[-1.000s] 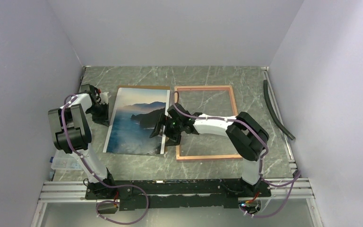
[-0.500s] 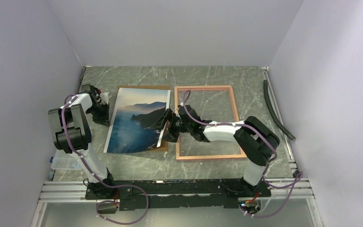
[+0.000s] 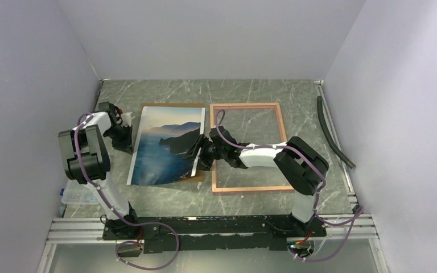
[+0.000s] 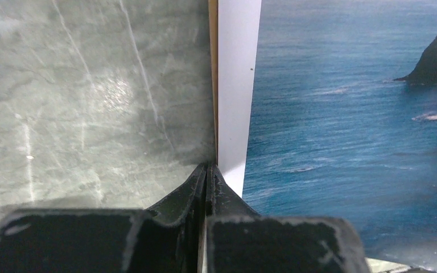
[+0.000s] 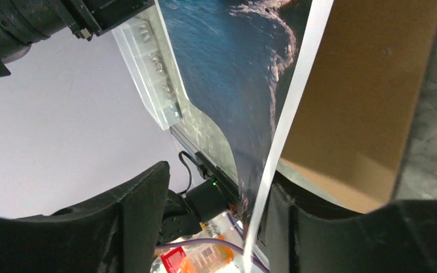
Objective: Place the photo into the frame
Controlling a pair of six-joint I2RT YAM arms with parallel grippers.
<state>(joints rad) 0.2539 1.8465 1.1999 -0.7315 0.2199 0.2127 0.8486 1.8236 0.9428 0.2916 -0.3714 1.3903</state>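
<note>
One photo [image 5: 233, 62] edge inside right gripper [image 5: 219, 187]

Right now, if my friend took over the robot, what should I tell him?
The left gripper is shut on the left edge of the photo.
The right gripper is open, with its jaws on either side of the photo's raised right edge, not yet clamped.
The photo lies picture side up, mostly on the brown backing board, left of the frame.
The frame lies flat on the table with no photo in it.
Done: the right edge is lifted.
Left: grip the photo, carry it over and lay it in the frame.
</note>
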